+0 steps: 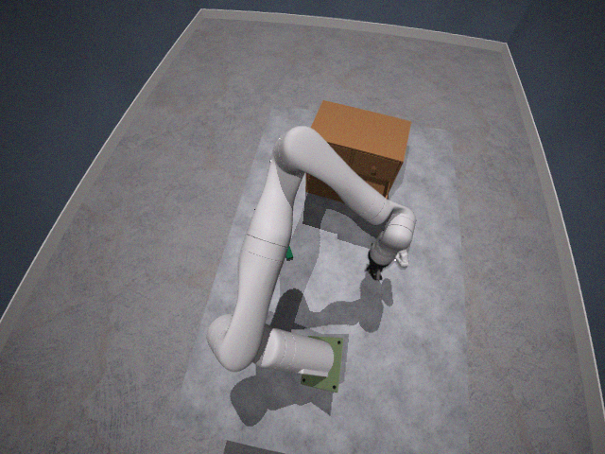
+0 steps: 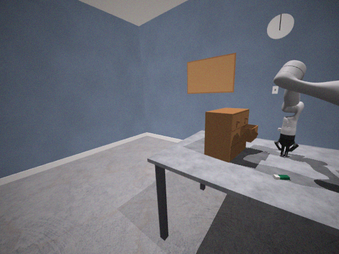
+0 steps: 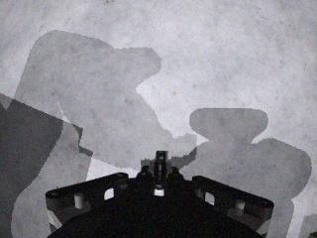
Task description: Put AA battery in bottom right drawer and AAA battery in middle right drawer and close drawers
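The small brown chest (image 1: 361, 129) (image 2: 218, 134) stands at the back of the table. Its middle-row right drawer (image 2: 251, 134) is pulled out; the top drawers look in. The bottom row is partly hidden. My gripper (image 1: 375, 275) (image 2: 284, 155) (image 3: 159, 170) points down close to the table, in front of the chest's right part. It is shut on a thin dark battery, apparently the AAA battery (image 3: 160, 160), which shows between the fingertips in the wrist view. Its label is not readable. The AA battery is not visible; the drawer's inside is mostly hidden.
A green and white block (image 1: 289, 253) (image 2: 282, 177) lies on the table toward the left, partly behind the arm in the top view. A small white part of my wrist shows just right of the gripper in the top view. The open drawer juts out above the table.
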`<action>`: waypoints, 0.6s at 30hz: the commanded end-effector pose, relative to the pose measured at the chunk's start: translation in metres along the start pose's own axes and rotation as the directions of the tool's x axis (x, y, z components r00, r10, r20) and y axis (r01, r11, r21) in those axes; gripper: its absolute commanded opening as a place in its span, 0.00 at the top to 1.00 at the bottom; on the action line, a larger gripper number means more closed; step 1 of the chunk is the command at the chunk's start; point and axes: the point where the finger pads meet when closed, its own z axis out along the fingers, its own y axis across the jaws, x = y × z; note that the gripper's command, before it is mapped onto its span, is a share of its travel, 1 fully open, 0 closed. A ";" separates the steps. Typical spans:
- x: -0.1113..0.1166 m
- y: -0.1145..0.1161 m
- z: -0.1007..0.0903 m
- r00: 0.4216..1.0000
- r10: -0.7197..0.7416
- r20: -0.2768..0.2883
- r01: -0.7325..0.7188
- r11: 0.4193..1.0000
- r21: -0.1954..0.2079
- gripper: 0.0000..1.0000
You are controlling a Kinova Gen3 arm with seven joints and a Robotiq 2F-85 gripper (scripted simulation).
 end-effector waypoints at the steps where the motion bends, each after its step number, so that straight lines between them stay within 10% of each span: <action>1: 0.000 0.000 -0.001 1.000 0.000 -0.001 0.000 1.000 0.001 0.95; 9: 0.000 0.000 -0.007 1.000 0.000 -0.001 0.000 1.000 0.001 0.95; 18: 0.000 0.000 -0.061 1.000 0.000 -0.001 0.000 1.000 0.001 0.95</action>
